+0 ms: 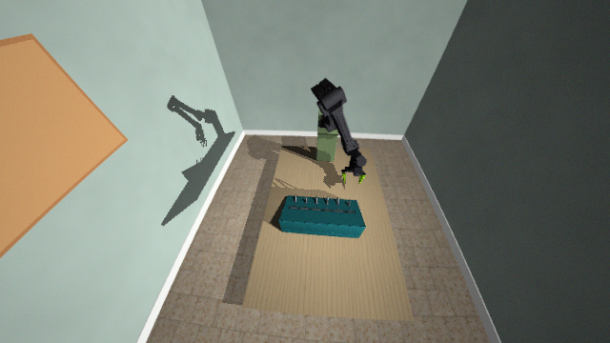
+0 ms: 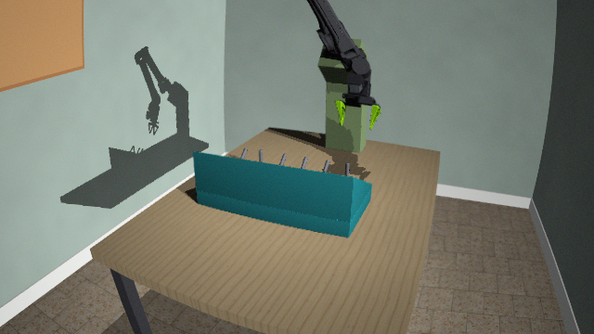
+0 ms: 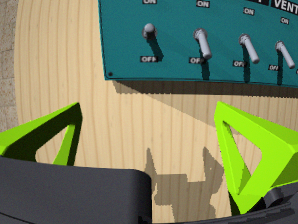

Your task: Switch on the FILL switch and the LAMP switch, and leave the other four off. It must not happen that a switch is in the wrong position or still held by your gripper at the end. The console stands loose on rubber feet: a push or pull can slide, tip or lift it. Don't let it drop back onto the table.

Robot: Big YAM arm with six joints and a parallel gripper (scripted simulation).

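Holds the gripper (image 1: 353,184) (image 2: 357,126) (image 3: 148,109) wide open with lime-green fingers (image 1: 344,178) (image 2: 341,110) far apart, gripping nothing and touching no switch. Hangs above the wooden table (image 1: 324,276) (image 2: 260,264) (image 3: 55,60), on the switch side of the teal console (image 1: 321,220) (image 2: 274,190) (image 3: 122,45), just off its near edge in the wrist view. Shows four metal toggle switches in that view: at the left end, one lever (image 3: 149,31) pointing towards the camera; beside it, three levers (image 3: 204,44) (image 3: 249,48) (image 3: 285,54) slanting down towards OFF. Reads "ON" above and "OFF" below these, plus "VENT" at the upper right, cut by the frame; cannot read FILL or LAMP anywhere. Counts six levers along the console from outside, the second from the left and the rightmost standing straighter than the other four. Reaches back along the black arm (image 1: 345,129) (image 2: 343,46) to the green pedestal (image 1: 327,148) (image 2: 345,134)
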